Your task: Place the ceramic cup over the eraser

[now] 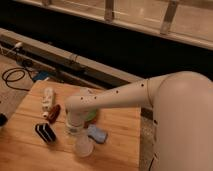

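Observation:
The ceramic cup (83, 146), small, white and tapered, is near the front of the wooden table (120, 125). The eraser (45, 132), a black block with white stripes, lies on the table to the cup's left, a short gap away. My gripper (74, 128) is at the end of the white arm (115, 97), just above and slightly left of the cup, between cup and eraser. Whether it touches the cup does not show.
A blue sponge-like pad (97, 133) lies right of the gripper. A green bowl (91, 116) is partly hidden behind the arm. A white bottle-like object (48, 97) and a dark red-brown cylinder (54, 113) lie at the left. Cables (15, 76) lie on the floor beyond the table.

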